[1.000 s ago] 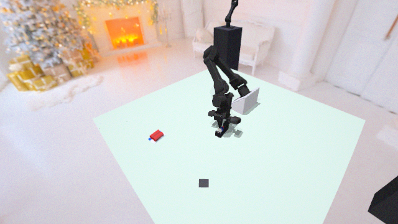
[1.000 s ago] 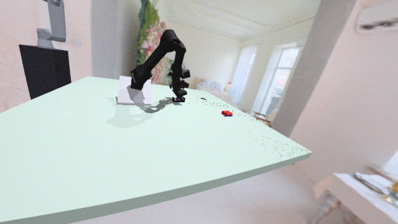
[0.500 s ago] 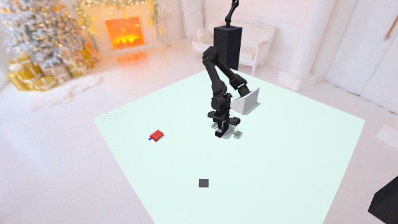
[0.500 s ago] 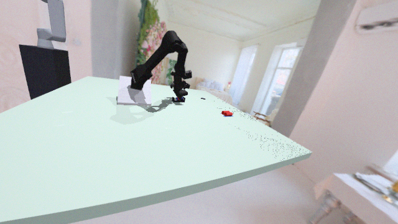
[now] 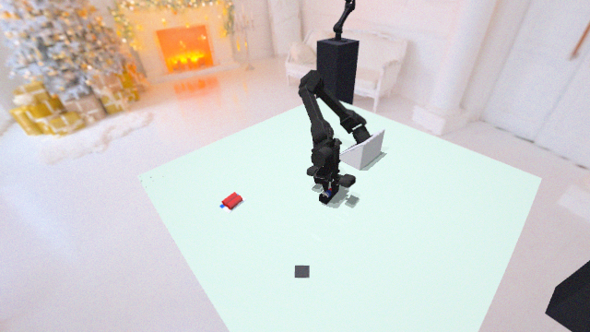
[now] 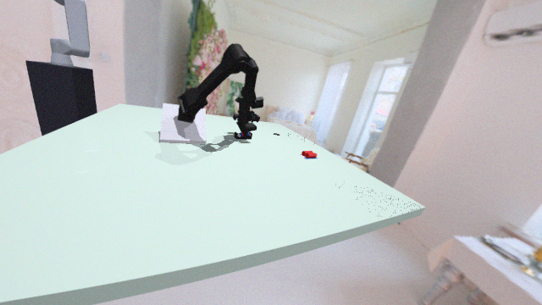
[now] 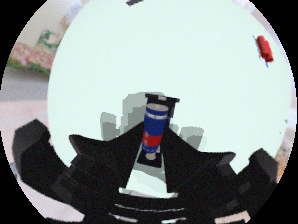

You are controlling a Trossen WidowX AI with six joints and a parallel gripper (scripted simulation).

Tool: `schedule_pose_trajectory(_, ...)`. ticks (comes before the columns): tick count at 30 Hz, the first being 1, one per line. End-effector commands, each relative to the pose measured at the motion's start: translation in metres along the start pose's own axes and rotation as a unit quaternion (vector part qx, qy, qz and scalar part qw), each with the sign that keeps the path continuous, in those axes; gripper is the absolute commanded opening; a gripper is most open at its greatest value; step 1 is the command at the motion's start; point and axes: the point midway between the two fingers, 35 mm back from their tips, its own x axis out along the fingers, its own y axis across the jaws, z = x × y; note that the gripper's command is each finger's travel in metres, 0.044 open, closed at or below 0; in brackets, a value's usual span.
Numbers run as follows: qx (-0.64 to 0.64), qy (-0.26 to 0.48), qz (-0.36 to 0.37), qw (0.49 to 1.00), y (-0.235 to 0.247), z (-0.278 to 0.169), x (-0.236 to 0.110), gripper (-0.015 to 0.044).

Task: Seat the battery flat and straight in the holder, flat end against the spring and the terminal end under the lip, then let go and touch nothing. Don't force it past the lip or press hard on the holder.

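The arm (image 5: 318,120) is reaching down from its black base block (image 5: 366,149), which is sitting near the far corner of the pale green worktop (image 5: 415,240). The tool (image 5: 326,197) is hanging just above the worktop surface, a little toward the centre from the base, and is casting a shadow directly beneath itself.

The tool is clamped on the battery (image 7: 154,129). In the wrist view the battery is showing as a blue and red cylinder with a pale band, standing lengthwise between the two dark fingers and pointing away from the camera. The dark end of the holder is showing at its far end. In the top view only a small patch of blue and red is visible between the fingers. Whether the battery's lower end is touching the worktop cannot be told.

The holder (image 5: 231,200) is lying directly beneath the tool. It is appearing as a small black tray under the fingers. In the exterior view the holder (image 6: 309,154) is sitting right under the tool (image 6: 243,135).

A small dark square (image 5: 301,271) is lying flat on the worktop toward the near corner, apart from both the tool and the holder.
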Motion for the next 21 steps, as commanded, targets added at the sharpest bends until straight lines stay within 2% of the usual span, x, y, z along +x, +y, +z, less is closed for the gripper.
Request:
schedule_pose_trajectory(1, -0.003, 0.021, 0.004, 1.000, 0.0029, -0.0066, 0.0042, 0.0085)
schedule_pose_trajectory(21, 0.004, 0.077, 0.005, 0.997, -0.0009, -0.0063, 0.0042, 0.0085)
